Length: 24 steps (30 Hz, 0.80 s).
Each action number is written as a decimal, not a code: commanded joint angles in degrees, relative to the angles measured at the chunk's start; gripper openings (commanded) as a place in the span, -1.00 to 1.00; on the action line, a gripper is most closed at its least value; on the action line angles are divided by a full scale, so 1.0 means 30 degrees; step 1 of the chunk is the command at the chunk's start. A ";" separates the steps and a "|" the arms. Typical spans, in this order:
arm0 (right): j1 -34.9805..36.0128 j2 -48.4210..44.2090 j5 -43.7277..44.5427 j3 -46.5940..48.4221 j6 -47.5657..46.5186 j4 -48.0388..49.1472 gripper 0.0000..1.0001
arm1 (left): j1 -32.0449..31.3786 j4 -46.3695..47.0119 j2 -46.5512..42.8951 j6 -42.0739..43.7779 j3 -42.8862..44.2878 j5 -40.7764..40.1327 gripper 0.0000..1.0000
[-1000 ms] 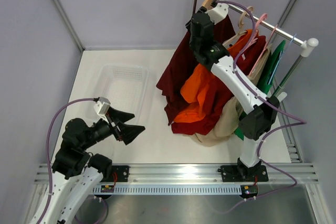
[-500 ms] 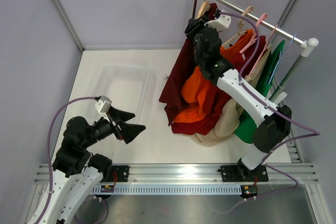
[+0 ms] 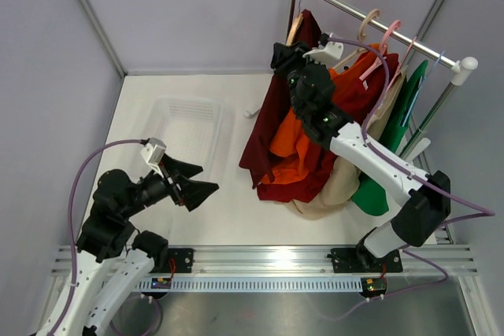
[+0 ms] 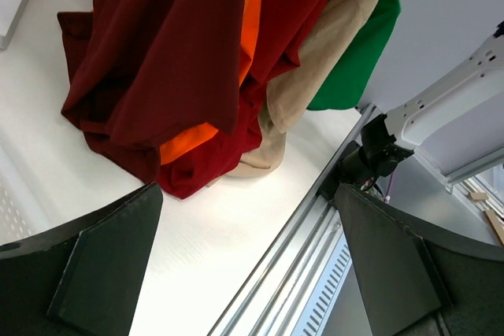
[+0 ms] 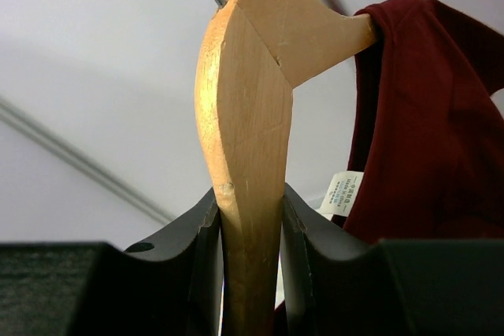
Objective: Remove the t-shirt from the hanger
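Two grippers are in view, with one rail (image 3: 340, 1), one clear basket (image 3: 185, 120) and one wooden hanger (image 5: 244, 116) that we can make out. Beyond the right gripper (image 5: 250, 218) a cream hanger (image 3: 370, 17) and a pink hanger (image 3: 390, 33) hook over the same rail; any further hangers we cannot count. We see four colours of cloth: dark red, orange, tan and green. One dark red t-shirt (image 3: 264, 127) hangs below and just beside the right gripper. Its long axis runs up and down, with the collar up at the hanger and the hem down at the counter (image 3: 228, 218). In the wrist view the wooden hanger rises straight up from between the fingers (image 5: 197, 257). Its wire hook is at the far end, and the t-shirt's neckline is draped over the shoulder to the right, a white label (image 5: 342, 193) showing inside. The right gripper is partly closed and clamps the wooden hanger on both sides. The left gripper (image 3: 193, 182) is spread wide and grips nothing. The basket lies just beyond it and the clothes are well off to its right.
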 commanded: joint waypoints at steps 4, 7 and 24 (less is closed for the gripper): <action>0.2172 -0.1511 0.0356 -0.1005 -0.0421 0.2962 -1.00 | -0.0067 0.1498 0.1013 -0.0963 0.1677 -0.0151 0.98; 0.2964 -0.1979 0.0854 -0.1561 -0.0247 0.3110 -1.00 | -0.0067 0.1821 0.1658 -0.1431 0.1766 0.0083 0.98; 0.5661 -0.3298 0.2964 -0.1066 -0.0334 0.1764 -1.00 | -0.5503 0.2964 0.7545 -0.0760 0.4899 -0.5500 0.98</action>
